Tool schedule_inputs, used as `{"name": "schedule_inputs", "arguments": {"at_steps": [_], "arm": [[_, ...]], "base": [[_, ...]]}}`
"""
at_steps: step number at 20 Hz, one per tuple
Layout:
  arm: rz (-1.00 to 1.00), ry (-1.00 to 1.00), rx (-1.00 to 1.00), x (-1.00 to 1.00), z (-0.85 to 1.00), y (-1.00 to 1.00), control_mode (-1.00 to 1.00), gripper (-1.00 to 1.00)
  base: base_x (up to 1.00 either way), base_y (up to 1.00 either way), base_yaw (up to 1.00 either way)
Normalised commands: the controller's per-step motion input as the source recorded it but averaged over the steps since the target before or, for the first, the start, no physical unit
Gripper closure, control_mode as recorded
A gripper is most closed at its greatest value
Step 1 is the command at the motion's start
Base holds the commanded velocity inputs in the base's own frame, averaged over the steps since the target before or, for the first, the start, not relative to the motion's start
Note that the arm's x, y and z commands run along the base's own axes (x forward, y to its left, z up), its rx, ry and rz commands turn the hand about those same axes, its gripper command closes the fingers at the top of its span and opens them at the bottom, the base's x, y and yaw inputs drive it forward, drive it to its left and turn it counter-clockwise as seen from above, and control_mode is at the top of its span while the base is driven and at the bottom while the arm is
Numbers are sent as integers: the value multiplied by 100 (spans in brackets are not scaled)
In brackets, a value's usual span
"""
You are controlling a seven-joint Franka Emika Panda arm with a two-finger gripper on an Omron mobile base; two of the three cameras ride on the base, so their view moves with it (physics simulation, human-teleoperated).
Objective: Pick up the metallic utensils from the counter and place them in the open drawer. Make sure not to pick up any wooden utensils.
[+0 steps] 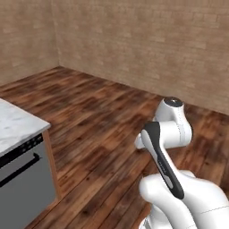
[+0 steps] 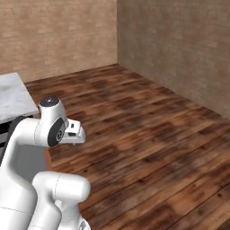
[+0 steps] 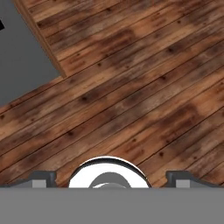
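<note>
White folded robot arm (image 1: 166, 134) over bare plank floor, task barely begun.
The two dark tips of the end effector (image 3: 112, 178) stand wide apart with nothing between them, pointing down at the reddish-brown wooden floor (image 3: 131, 100). A corner of a white-grey marble desk (image 1: 15, 123) with a grey appliance front (image 1: 24, 190) sits at the left. No fork, knife or drawer can be made out here, so by my judgement every pick and placement is left to do.

base cams behind arm (image 1: 166, 134), sharing floor (image 2: 148, 134); hand cam straight down
</note>
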Motion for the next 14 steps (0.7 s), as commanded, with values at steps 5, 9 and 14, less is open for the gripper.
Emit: {"name": "schedule_inputs", "arguments": {"at_steps": [5, 9, 14], "arm": [[0, 0, 0, 0, 0, 0, 100, -100], [0, 0, 0, 0, 0, 0, 100, -100], [0, 0, 0, 0, 0, 0, 100, -100]], "base": [[100, -88, 20], [100, -91, 23], [100, -54, 51]]}}
